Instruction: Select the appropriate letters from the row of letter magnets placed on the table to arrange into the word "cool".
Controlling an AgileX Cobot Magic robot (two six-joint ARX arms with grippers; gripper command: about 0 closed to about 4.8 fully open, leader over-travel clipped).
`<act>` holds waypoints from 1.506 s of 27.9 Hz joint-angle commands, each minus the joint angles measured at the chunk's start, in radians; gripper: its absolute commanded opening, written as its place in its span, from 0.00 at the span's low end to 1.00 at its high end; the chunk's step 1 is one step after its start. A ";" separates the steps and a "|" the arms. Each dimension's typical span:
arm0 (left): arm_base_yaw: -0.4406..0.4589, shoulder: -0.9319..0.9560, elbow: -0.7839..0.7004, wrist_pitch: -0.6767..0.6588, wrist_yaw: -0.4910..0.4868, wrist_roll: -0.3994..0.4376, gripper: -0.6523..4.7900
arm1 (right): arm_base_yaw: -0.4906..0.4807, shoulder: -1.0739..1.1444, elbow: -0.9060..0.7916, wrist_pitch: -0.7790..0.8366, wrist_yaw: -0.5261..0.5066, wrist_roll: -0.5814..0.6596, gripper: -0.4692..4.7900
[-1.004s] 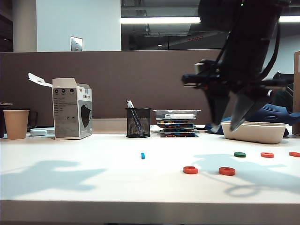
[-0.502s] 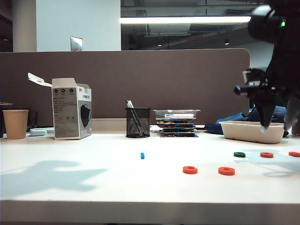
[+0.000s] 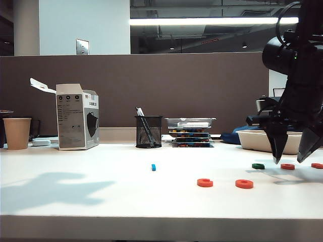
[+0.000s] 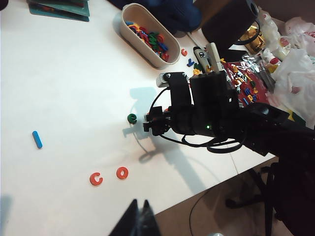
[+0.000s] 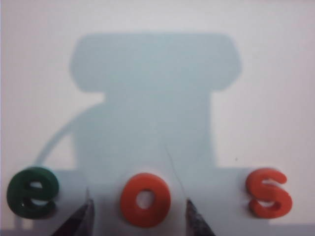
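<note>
At lower left of centre in the exterior view lies the blue bar (image 3: 153, 167), then the gapped orange C (image 3: 205, 182) and an orange O (image 3: 244, 184) side by side on the table (image 3: 101, 201). Further right, the right gripper (image 3: 293, 160) hangs with jaws spread and empty, straddling the second orange O (image 5: 145, 199), between the green e (image 5: 32, 192) and an orange s (image 5: 268, 192). Fetching that O looks to be the step in hand; next, descend and close. The left gripper (image 4: 140, 216) sits low in its own view, pinched together, holding nothing.
</note>
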 commanded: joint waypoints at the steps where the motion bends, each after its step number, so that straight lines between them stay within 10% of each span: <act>1: 0.000 -0.003 0.003 0.013 0.000 0.002 0.11 | 0.000 0.018 0.018 0.026 0.001 -0.003 0.54; 42: 0.000 -0.003 0.003 0.013 0.000 0.002 0.11 | -0.018 0.100 0.029 -0.183 -0.041 0.003 0.52</act>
